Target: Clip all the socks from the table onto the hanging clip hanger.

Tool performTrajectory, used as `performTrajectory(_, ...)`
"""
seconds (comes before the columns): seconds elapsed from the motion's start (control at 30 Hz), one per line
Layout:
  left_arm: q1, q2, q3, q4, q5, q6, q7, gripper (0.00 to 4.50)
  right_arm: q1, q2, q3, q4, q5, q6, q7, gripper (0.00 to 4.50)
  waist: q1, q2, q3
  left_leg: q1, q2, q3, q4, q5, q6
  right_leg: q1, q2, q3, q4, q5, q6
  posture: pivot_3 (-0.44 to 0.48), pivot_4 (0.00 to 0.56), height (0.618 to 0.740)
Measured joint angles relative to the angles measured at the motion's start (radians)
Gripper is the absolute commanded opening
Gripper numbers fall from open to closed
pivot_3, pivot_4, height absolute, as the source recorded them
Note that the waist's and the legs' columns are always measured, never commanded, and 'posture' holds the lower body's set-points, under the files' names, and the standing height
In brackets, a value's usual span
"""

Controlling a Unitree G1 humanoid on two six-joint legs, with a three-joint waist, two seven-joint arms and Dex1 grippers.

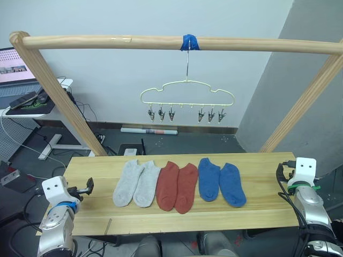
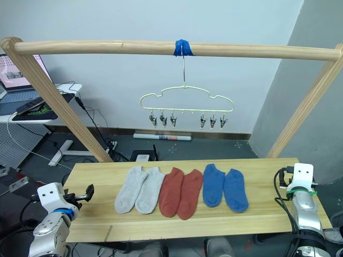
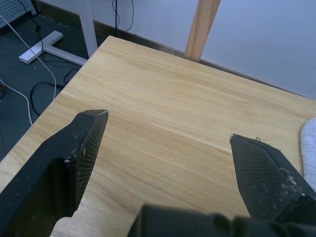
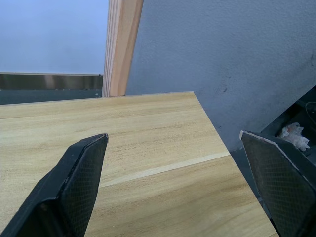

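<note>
Six socks lie flat in a row in the middle of the tabletop [image 1: 257, 206], side by side in pairs. The two light grey socks [image 1: 136, 183] are on the robot's left, the two rust red socks [image 1: 177, 186] are in the centre, and the two blue socks [image 1: 221, 183] are on the right. In each pair the socks touch or nearly touch each other, and each pair lies just beside the next one. All of them point with the opening toward the far edge of the tabletop.

Above and behind the socks, the clip hanger [image 1: 187, 95] hangs by its metal hook from a round wooden pole [image 1: 107, 42], at a place that is wrapped with blue tape [image 1: 189, 42]. The hanger is pale yellow with a wavy outline. Its six metal clips [image 1: 161, 113] hang down in two groups of three, and none of them holds a sock.

The left hand [image 3: 168, 133] is over the left end of the tabletop, near the grey socks, with its two black fingers [image 3: 81, 143] wide apart and nothing between them. The right hand [image 4: 177, 143] is over the right end of the tabletop, well apart from the blue socks. Its fingers [image 4: 84, 163] are also spread wide and hold nothing.
</note>
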Motion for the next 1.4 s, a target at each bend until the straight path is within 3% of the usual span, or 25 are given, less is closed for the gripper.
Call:
performTrajectory(0.53, 0.009, 0.004, 0.000, -0.014, 0.001, 0.000, -0.003, 4.47, 0.000, 0.000, 0.001, 0.000, -0.008, 0.006, 0.003, 4.50, 0.000, 0.000, 0.004, -0.001, 0.000, 0.000, 0.000, 0.000, 0.000, -0.002, 0.000, 0.000, 0.000, 0.000, 0.000, -0.040, 0.118, 0.740)
performTrajectory(0.73, 0.051, 0.013, 0.000, -0.152, -0.029, 0.020, -0.070, 4.47, 0.037, -0.002, 0.001, -0.043, 0.005, 0.027, 0.058, 4.50, 0.000, -0.001, 0.016, -0.003, 0.000, 0.001, -0.001, 0.000, 0.000, -0.004, 0.000, 0.001, 0.000, 0.000, 0.000, -0.052, 0.135, 0.740)
performTrajectory(0.93, 0.082, 0.048, -0.007, -0.423, -0.110, 0.088, -0.179, 4.47, 0.130, -0.019, 0.061, -0.307, 0.113, 0.124, 0.321, 4.50, 0.000, -0.001, 0.039, -0.008, 0.001, 0.002, -0.001, 0.000, 0.000, -0.010, 0.000, 0.002, 0.002, 0.000, 0.000, -0.076, 0.158, 0.740)
performTrajectory(1.07, -0.001, 0.054, -0.059, -0.599, -0.132, 0.152, -0.191, 4.47, 0.145, -0.058, 0.133, -0.566, 0.253, 0.241, 0.534, 4.50, 0.001, 0.004, 0.047, -0.013, 0.001, 0.004, -0.001, 0.000, 0.000, -0.015, 0.000, 0.003, 0.002, 0.000, 0.000, -0.085, 0.168, 0.740)
performTrajectory(1.23, -0.075, 0.047, -0.132, -0.652, -0.139, 0.220, -0.185, 4.47, 0.098, -0.091, 0.182, -0.737, 0.326, 0.332, 0.634, 4.50, 0.000, 0.000, 0.056, -0.014, 0.001, 0.003, -0.001, -0.001, 0.000, -0.015, 0.001, 0.002, 0.002, -0.001, 0.002, -0.117, 0.186, 0.740)
performTrajectory(1.4, -0.257, -0.011, -0.267, -0.673, -0.130, 0.258, -0.173, 4.47, -0.121, -0.054, 0.310, -0.874, 0.395, 0.410, 0.699, 4.50, -0.002, -0.003, 0.074, -0.019, 0.001, 0.002, 0.003, 0.000, 0.000, -0.018, 0.001, 0.002, 0.002, 0.004, 0.008, -0.131, 0.191, 0.740)
